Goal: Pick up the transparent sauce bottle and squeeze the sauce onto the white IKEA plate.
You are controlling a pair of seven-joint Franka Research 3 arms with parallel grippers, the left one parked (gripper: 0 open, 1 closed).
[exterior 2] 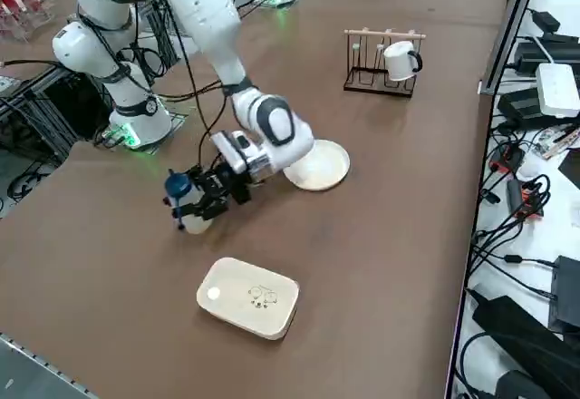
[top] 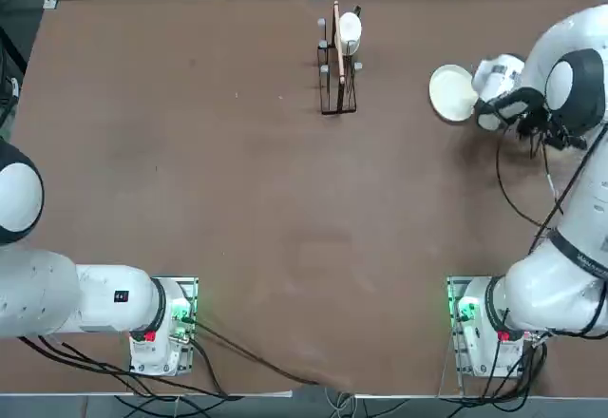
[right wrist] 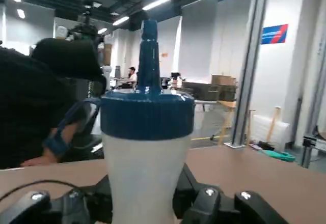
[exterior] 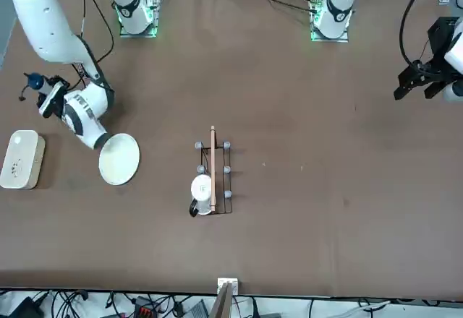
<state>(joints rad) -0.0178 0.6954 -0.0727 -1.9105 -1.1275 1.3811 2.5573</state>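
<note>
Brown tabletop (exterior 2: 381,236), smooth and matt, spread across most of the right side view, lab room beyond. At centre-left of that frame the right gripper (exterior 2: 214,190) was closed round the sauce bottle (exterior 2: 197,223), upright. Soft plastic, probably light, likely to give; mid-body looked the best hold. Base contact couldn't be told. White plate (exterior 2: 318,165) lay near centre.

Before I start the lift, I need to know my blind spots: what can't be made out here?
- Bottle's lower part: cut off by the wrist view's edge.
- Bottle in top view: hidden under the right arm.
- Print on the white container's lid: too small to read in the right side view.
</note>
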